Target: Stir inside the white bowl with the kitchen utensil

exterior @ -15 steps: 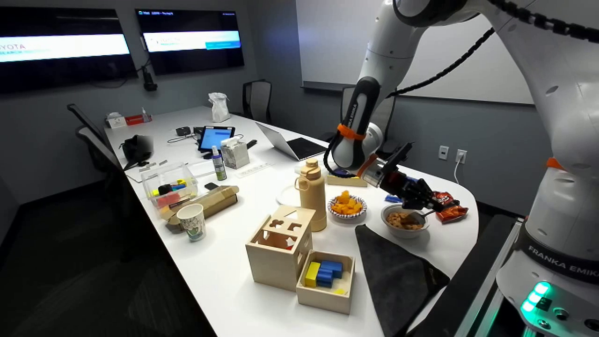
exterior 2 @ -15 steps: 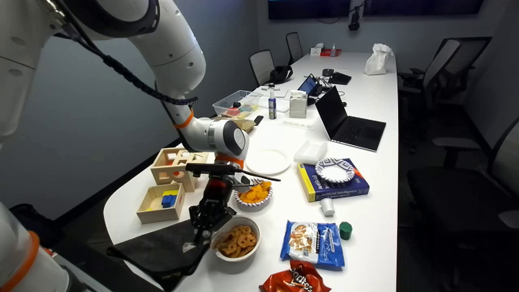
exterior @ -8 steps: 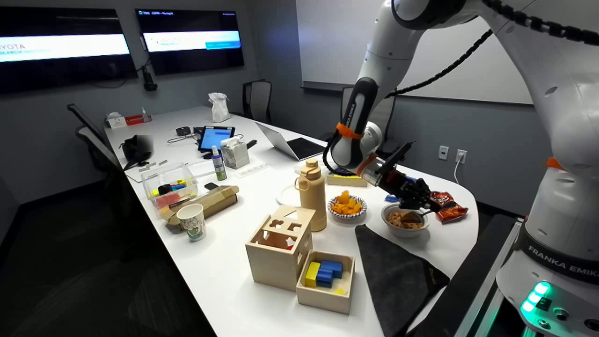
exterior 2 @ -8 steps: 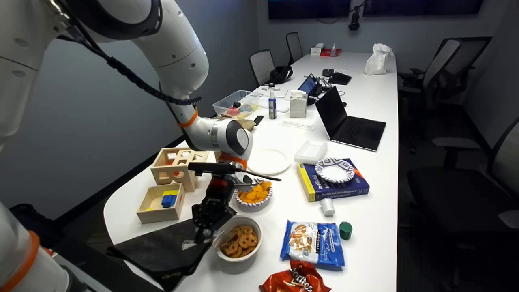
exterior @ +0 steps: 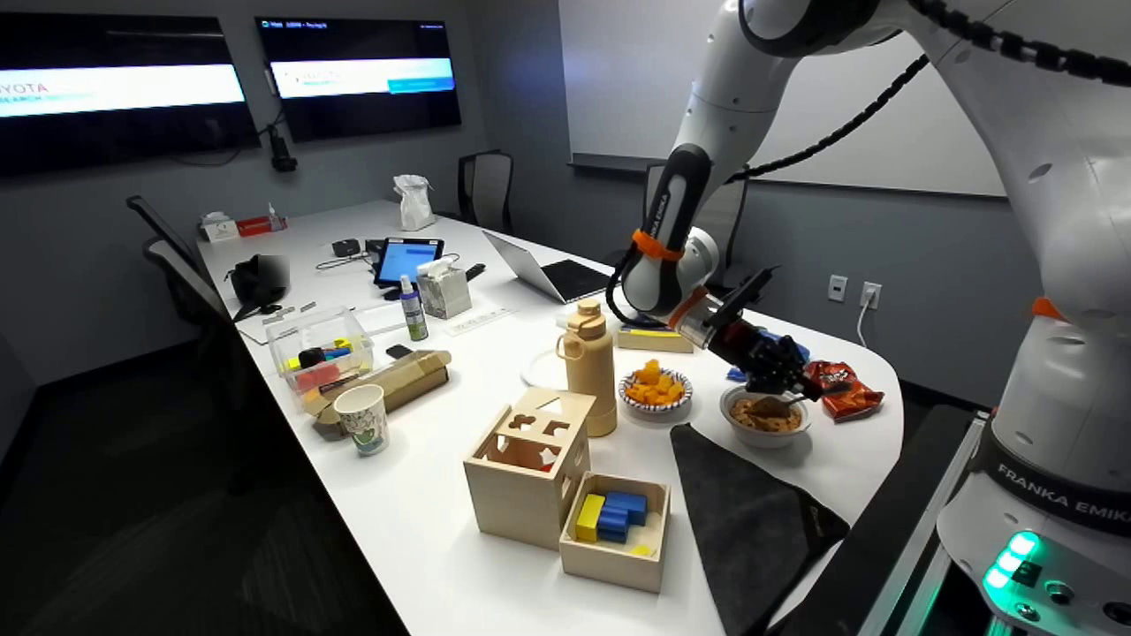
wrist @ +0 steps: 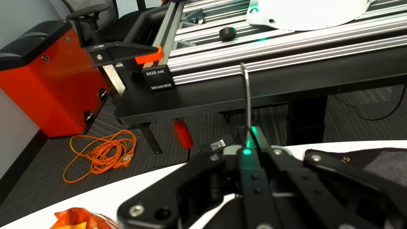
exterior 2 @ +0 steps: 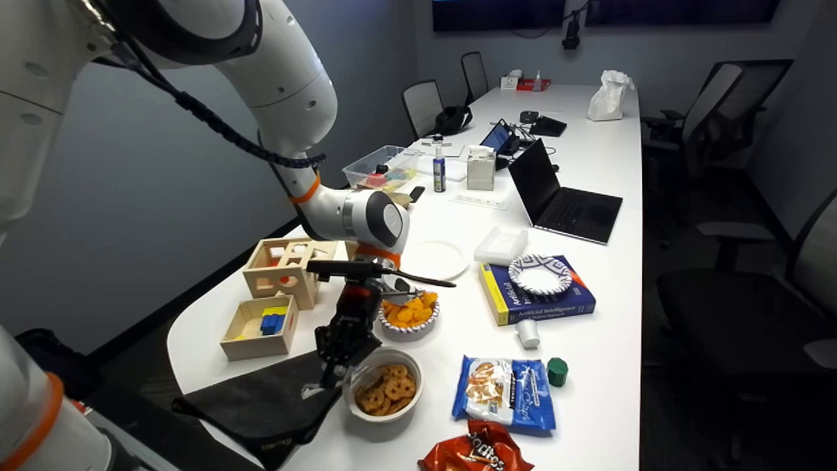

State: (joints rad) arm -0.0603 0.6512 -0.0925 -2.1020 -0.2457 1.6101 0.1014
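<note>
The claw (wrist: 250, 136) is closed on a spoon (exterior: 771, 407), just outside and above the white bowl's (exterior: 765, 436) rim on the side toward the robot's base (exterior: 1078, 539). The spoon's long axis slants from there down into the bowl, its head at the brown crackers (exterior 2: 392, 396); stirring likely calls for a circling sweep. Near the white bowl, a patterned bowl (exterior: 656, 409) holds orange chips (exterior: 654, 387).

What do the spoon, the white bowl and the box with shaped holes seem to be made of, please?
The spoon looks like polished metal: its thin handle shines grey in the wrist view. The white bowl has a plain, rather matte surface; paper or plastic, I can't tell which. The box with shaped holes is probably bare, smooth wood, judging by its pale tan faces.
</note>
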